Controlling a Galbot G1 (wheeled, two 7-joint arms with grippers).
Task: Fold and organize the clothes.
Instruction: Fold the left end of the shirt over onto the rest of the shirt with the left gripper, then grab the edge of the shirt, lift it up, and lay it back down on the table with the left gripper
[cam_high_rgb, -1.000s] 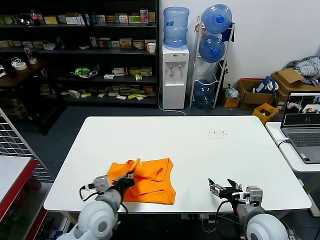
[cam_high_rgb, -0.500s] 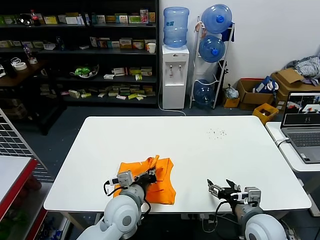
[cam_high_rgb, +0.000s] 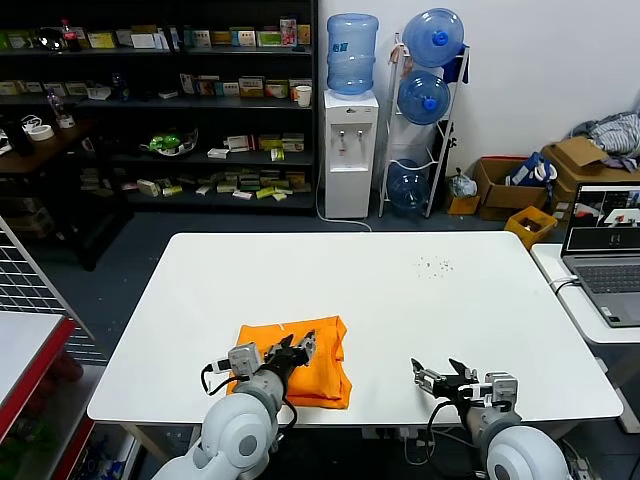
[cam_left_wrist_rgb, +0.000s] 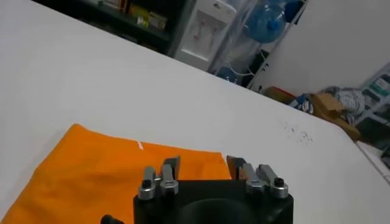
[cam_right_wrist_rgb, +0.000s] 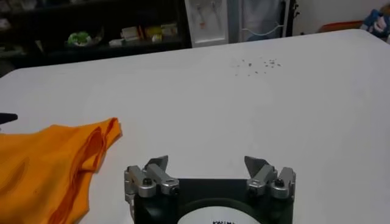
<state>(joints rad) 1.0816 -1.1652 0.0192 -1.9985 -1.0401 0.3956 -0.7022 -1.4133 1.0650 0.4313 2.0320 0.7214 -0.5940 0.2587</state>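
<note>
Bright orange soft-fabric T-shirt (cam_high_rgb: 300, 360) folded flat on white table (cam_high_rgb: 400, 300), left gripper (cam_high_rgb: 303, 346) parted above it, holding nothing, right gripper (cam_right_wrist_rgb: 208, 164) wide over bare tabletop, blue water bottle (cam_high_rgb: 352, 53) atop dispenser in head view only.

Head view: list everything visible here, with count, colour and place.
T-shirt: one, orange, folded, near left part of table.
Table: one, white, centre.
Specks: several, dark, far right part of table.
Water dispenser: one, white, blue bottle on top, behind table.
Bottle rack: one, three blue bottles, beside dispenser.
Shelves: dark, back left.
Laptop: one, grey, right side table.
Left end effector: open, over T-shirt.
Right end effector: open, over bare table.
</note>
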